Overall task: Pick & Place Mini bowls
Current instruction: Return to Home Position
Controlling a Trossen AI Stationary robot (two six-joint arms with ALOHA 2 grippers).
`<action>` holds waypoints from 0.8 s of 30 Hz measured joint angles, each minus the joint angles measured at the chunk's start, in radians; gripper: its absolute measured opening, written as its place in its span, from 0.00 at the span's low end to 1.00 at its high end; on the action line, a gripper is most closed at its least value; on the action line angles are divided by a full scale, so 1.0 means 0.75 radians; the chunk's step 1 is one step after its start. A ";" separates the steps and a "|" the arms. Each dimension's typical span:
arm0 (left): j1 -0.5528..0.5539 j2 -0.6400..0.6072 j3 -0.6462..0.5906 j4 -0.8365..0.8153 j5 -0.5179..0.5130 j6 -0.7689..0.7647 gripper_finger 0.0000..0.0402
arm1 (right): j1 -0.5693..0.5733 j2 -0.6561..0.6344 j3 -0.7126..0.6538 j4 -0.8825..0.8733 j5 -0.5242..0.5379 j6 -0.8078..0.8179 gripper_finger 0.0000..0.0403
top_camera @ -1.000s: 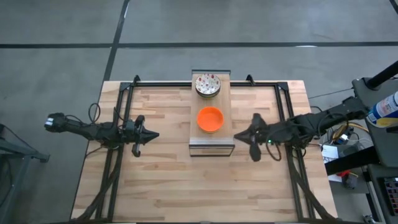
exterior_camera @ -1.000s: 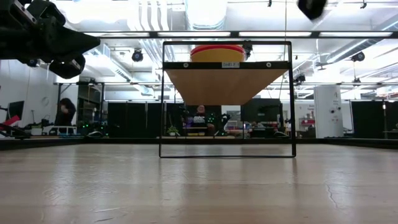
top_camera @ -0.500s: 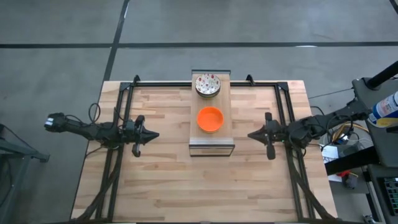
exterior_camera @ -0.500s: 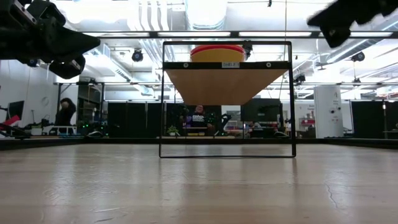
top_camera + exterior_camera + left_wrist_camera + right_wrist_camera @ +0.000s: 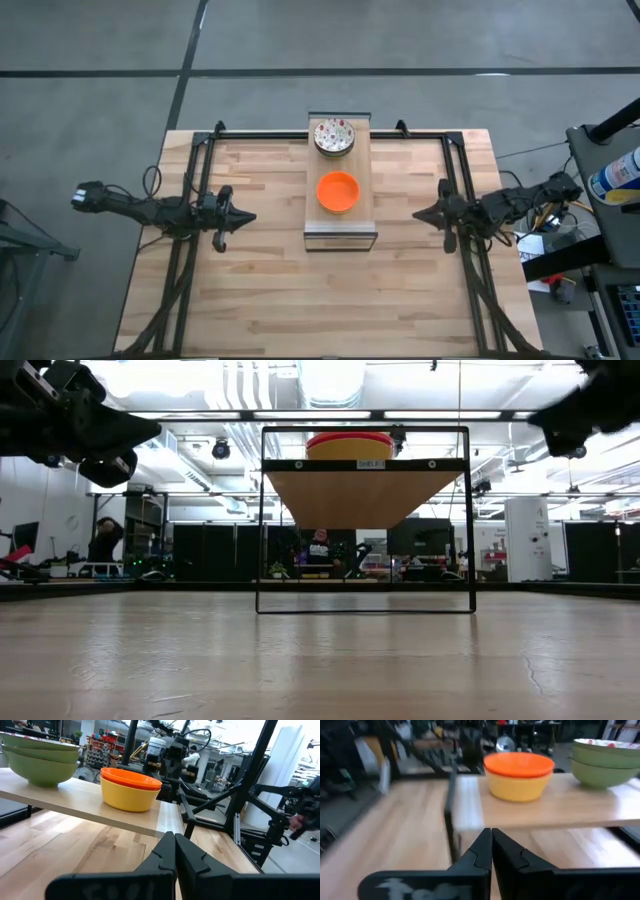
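Observation:
A stack of mini bowls with the orange one on top (image 5: 338, 192) sits on the raised wooden board's near half. Its yellow bowl (image 5: 131, 795) shows under the orange one in both wrist views (image 5: 519, 776). A second stack, white with speckles inside (image 5: 333, 135) and green outside (image 5: 41, 762), sits on the far half. My left gripper (image 5: 248, 216) hovers shut to the left of the board, pointing at it. My right gripper (image 5: 420, 214) hovers shut to the right of the board, also pointing at it. Neither holds anything.
The wooden board (image 5: 362, 160) stands above the table on a black wire frame (image 5: 262, 520), with open space beneath it. Black rails (image 5: 190, 200) run along the table's left and right sides. Bare tabletop (image 5: 330, 300) lies near the front edge. Lab equipment stands beyond the table.
My right gripper has drawn back from beside the board's near right corner toward the table's right edge, coming down a little and still pointing at the board. The bowls have stayed where they were.

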 joint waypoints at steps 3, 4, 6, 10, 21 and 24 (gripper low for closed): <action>0.000 0.000 0.000 0.000 0.000 0.000 0.01 | 0.000 -0.060 -0.038 -0.094 0.031 -0.042 0.02; 0.000 -0.001 0.000 0.000 -0.001 0.000 0.01 | 0.000 -0.073 -0.051 -0.100 0.030 -0.001 0.02; 0.000 0.000 0.000 0.000 0.000 0.000 0.01 | 0.000 -0.096 -0.084 -0.073 0.024 0.067 0.02; -0.001 0.000 0.000 0.001 0.000 0.000 0.01 | 0.001 -0.125 -0.184 0.102 -0.068 0.026 0.02; 0.000 0.000 0.000 0.001 0.000 0.000 0.01 | 0.000 -0.266 -0.308 0.243 -0.244 -0.089 0.02; 0.000 0.000 0.000 0.001 0.000 0.000 0.01 | 0.000 -0.270 -0.322 0.270 -0.274 -0.101 0.02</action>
